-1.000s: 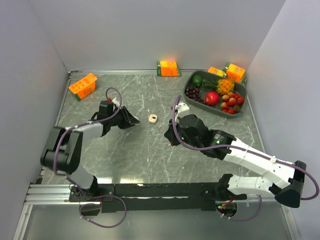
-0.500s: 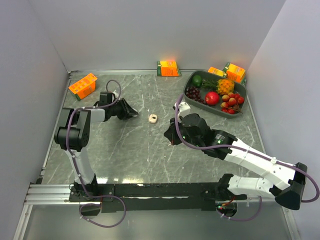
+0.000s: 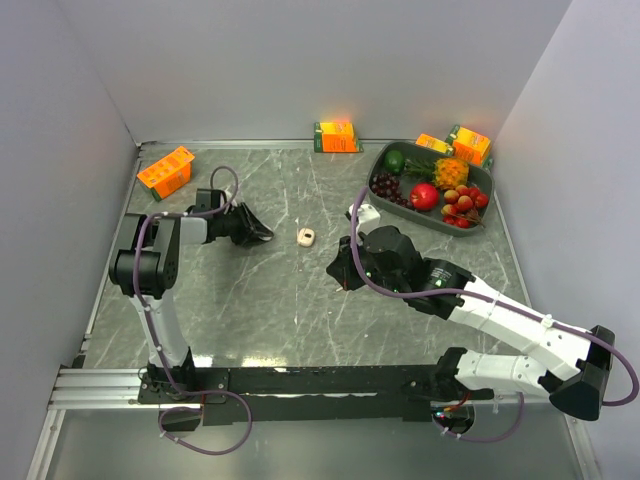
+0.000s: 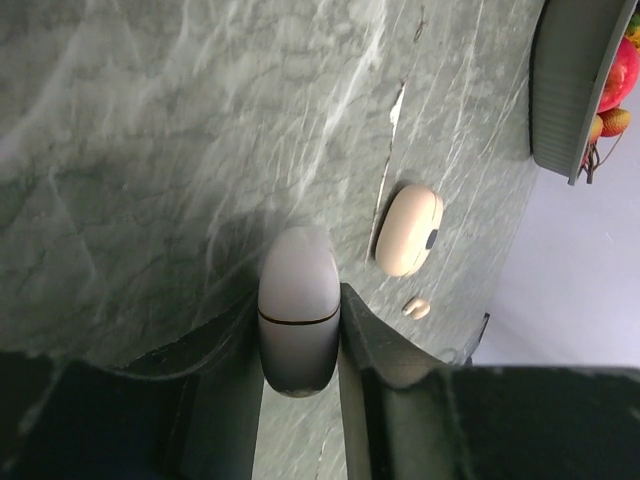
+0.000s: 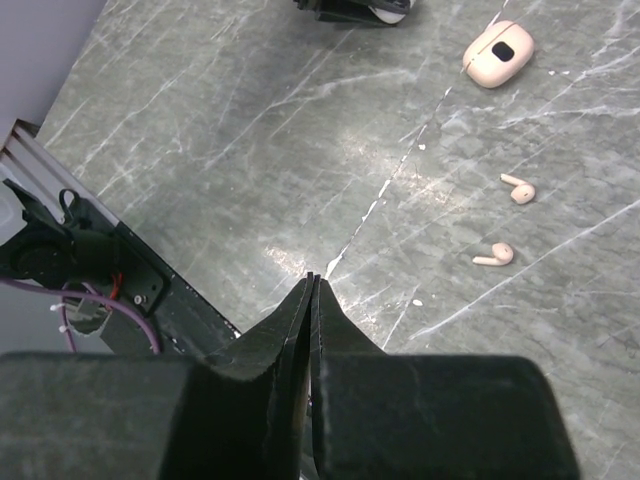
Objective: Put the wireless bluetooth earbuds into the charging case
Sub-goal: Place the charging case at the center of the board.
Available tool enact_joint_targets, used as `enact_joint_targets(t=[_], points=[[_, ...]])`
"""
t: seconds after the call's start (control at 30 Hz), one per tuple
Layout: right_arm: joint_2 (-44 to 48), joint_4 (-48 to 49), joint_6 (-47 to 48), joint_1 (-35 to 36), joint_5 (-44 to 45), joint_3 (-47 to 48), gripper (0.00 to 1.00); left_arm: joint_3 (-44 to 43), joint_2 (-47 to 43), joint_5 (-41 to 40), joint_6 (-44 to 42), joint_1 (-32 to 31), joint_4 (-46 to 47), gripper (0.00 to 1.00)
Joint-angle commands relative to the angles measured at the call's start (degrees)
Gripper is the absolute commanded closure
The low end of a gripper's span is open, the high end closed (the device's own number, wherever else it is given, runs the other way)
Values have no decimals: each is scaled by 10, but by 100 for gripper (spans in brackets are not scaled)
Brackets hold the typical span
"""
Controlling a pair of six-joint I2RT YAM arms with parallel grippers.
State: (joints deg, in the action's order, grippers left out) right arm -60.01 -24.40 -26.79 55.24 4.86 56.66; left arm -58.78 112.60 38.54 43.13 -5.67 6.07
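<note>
Left claw (image 4: 298, 300) pinching white case (image 4: 297, 265), right claw (image 5: 312, 290) pressed together, orange cartons (image 3: 165, 171) with unreadable print

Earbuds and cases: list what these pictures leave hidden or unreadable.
Top view: earbuds indiscernible, too small or under the right arm.
Left wrist: white case, gripped by the left hand, is closed; its contents are hidden, its lower end shadowed between fingers.
Right wrist: that case is cut off by the top edge.
</note>
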Motion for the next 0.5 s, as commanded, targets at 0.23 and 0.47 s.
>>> enact_joint_targets(t=[0.23,0.47], points=[[15,20,-20,-7,-3,-1,87,68,-31,-27,-42,29,-91,52],[23,17,-22,-8,1,-6,86,80,-73,-52,-55,44,-125,45]])
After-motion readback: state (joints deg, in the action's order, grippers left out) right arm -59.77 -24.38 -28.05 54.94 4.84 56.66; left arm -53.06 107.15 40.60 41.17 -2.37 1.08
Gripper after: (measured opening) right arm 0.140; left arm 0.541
